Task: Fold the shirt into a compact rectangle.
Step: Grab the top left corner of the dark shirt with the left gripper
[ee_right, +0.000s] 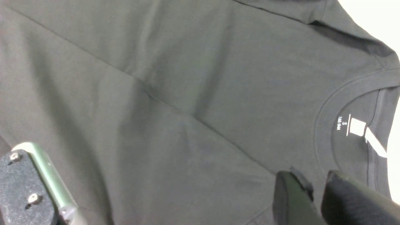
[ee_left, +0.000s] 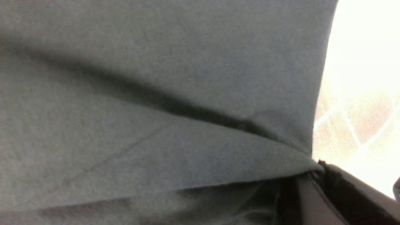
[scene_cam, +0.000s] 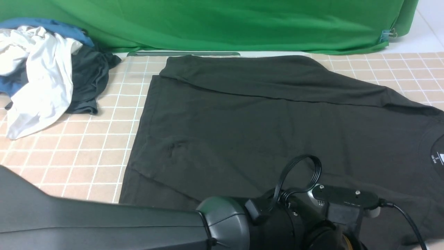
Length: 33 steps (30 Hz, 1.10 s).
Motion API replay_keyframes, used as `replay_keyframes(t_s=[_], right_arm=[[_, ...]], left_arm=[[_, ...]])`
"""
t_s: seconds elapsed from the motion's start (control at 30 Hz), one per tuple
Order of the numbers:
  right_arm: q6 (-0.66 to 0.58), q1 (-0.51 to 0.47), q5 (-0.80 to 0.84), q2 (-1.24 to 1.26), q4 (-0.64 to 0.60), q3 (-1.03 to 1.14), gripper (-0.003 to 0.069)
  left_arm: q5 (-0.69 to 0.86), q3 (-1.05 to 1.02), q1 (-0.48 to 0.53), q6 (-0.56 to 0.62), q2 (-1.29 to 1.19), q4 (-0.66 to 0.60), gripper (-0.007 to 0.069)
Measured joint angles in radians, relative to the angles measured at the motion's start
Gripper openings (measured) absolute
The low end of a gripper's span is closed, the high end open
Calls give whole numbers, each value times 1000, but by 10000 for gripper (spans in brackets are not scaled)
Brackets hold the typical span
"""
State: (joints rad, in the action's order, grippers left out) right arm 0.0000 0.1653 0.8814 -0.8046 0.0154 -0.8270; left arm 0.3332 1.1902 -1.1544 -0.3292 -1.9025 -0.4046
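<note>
Shirt, where is it?
Black, spread on the checked table, collar and white neck label toward the robot's right, far edge folded over.
And the left gripper?
Jaws together, pinching a fold at its edge.
The right gripper?
Beside the collar, jaws slightly apart, cloth showing through the gap; a clothes pile lies far left

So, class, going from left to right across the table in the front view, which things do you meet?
White garment → dark grey garment → black T-shirt → its white neck label.
</note>
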Motion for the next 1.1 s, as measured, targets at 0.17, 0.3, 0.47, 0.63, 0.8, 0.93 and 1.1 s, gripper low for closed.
replay_keyframes(t_s=[0.17, 0.3, 0.47, 0.63, 0.8, 0.93, 1.1], right_arm=[[5, 0, 1, 0, 0, 0, 199], [6, 0, 3, 0, 0, 0, 210], [8, 0, 7, 0, 0, 0, 217], [9, 0, 15, 0, 0, 0, 217], [9, 0, 16, 0, 0, 0, 217], [9, 0, 18, 0, 0, 0, 217], [20, 0, 16, 0, 0, 0, 217]], left_arm=[[-2, 0, -1, -5, 0, -7, 36], [7, 0, -2, -5, 2, -14, 125], [101, 0, -1, -6, 55, -14, 259], [302, 0, 81, -89, 176, 103, 260], [453, 13, 314, -206, 291, 295, 69], [548, 92, 558, -206, 285, 324, 11], [562, 270, 818, -136, 194, 339, 13]])
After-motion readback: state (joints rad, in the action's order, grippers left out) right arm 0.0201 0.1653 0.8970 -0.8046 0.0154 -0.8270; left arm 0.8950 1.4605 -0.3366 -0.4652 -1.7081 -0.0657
